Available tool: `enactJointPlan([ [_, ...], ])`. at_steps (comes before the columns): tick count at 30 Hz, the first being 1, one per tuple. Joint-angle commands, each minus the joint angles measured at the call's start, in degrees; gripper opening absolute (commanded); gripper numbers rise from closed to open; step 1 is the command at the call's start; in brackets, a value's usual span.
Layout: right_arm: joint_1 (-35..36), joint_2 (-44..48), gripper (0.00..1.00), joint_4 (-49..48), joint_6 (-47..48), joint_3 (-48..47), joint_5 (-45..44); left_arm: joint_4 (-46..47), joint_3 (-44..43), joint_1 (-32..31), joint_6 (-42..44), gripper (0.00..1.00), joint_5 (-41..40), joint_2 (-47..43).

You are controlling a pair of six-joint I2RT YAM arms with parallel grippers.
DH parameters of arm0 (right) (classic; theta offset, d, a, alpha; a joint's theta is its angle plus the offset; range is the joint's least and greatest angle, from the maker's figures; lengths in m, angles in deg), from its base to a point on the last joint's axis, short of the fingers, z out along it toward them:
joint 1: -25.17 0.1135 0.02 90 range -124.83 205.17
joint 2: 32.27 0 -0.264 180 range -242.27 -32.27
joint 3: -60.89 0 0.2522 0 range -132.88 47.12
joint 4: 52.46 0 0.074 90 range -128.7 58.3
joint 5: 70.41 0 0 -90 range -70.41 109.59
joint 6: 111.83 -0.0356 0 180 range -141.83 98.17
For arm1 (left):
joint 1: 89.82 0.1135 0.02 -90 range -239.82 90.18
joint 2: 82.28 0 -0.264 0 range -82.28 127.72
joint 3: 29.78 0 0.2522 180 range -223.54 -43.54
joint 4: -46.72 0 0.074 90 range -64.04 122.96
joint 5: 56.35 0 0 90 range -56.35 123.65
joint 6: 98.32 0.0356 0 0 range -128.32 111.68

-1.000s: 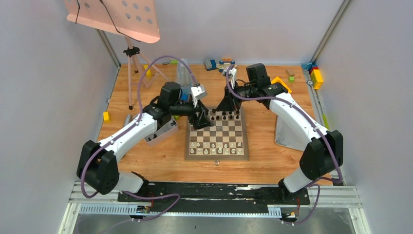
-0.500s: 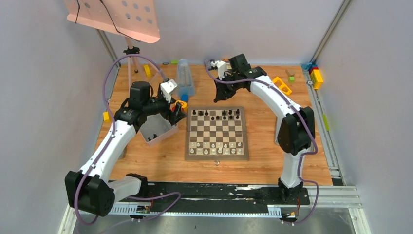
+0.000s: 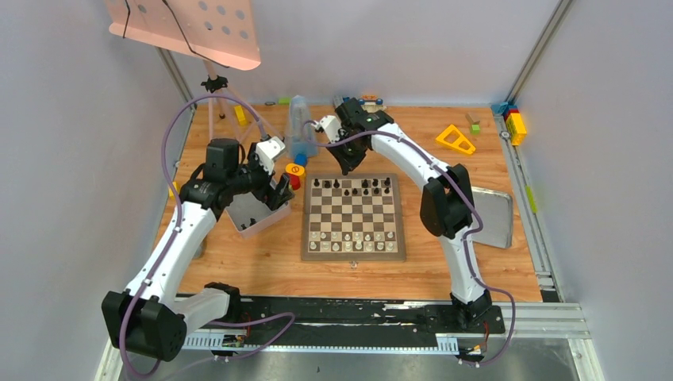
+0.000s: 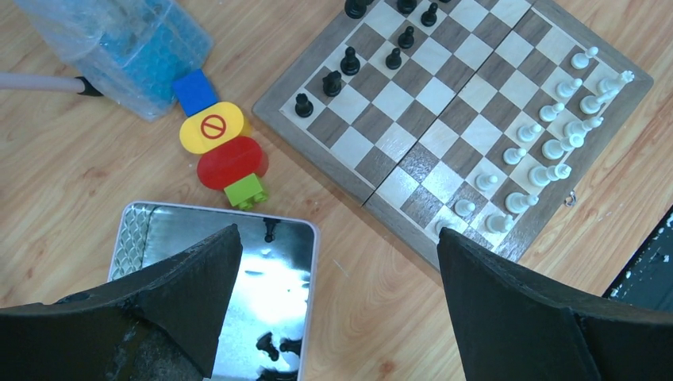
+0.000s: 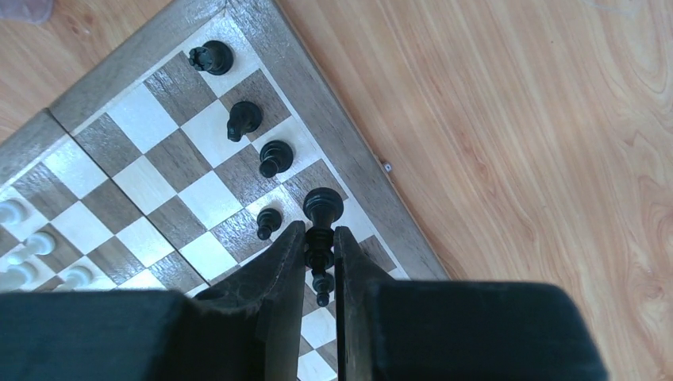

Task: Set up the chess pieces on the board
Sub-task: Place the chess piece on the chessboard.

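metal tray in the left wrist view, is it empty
No, a few black chess pieces lie inside the metal tray.

Bright even light; chess pieces (image 4: 350, 62) cast short shadows; glare on tray (image 4: 266, 274); top view perhaps soft.

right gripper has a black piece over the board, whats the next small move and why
Probably lower the right gripper straight down until the black piece stands on a free square at the far edge of the board, then open. Its fingers are shut on the piece, and that row has gaps.
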Motion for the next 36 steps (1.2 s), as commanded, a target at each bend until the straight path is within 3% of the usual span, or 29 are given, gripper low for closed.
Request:
enactJointPlan([
  [1,1.4,-2.05,0.0,3.22,2.96,-4.59,-5.62,-0.09,0.22,0.39,1.58,1.0,-0.34,-1.63],
  [36,3.64,-9.02,0.0,7.59,5.62,-9.73,-8.87,-0.53,0.94,0.41,2.17,1.0,-2.1,-2.56],
])
